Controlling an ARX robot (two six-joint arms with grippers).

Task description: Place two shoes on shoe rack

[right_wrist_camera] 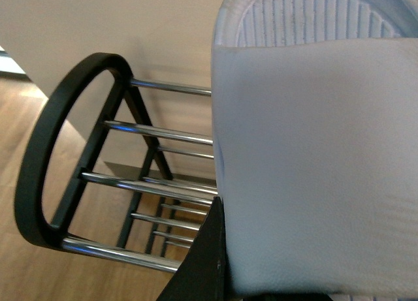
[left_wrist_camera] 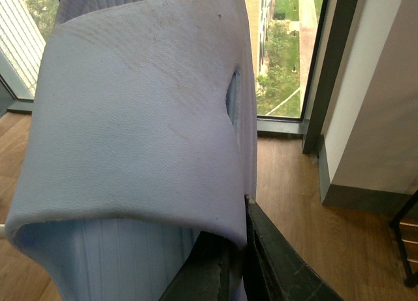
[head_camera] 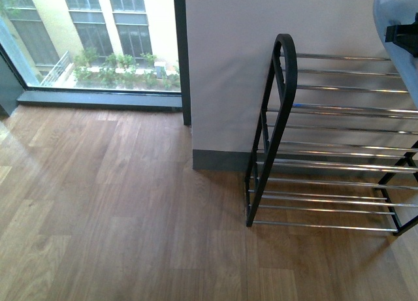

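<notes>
The left gripper (left_wrist_camera: 238,265) pinched one pale lilac ribbed-sole slide shoe (left_wrist_camera: 144,118) aloft near the window, while the right gripper (right_wrist_camera: 206,262), seemingly clamped on the matching second shoe (right_wrist_camera: 313,170), held it above the black-framed, silver-rodded shoe rack (head_camera: 285,85), probably for shelving.

Pale slipper (left_wrist_camera: 137,131) in the left tool (left_wrist_camera: 241,262)

A pale slipper (left_wrist_camera: 137,131) with a grained, leather-like matt strap and ribbed rubbery sole; its twin (right_wrist_camera: 313,177) alike. The shoe rack (head_camera: 326,164) pairs glossy chrome rods with a matt black frame on smooth wood-grain floor (head_camera: 117,209).
</notes>
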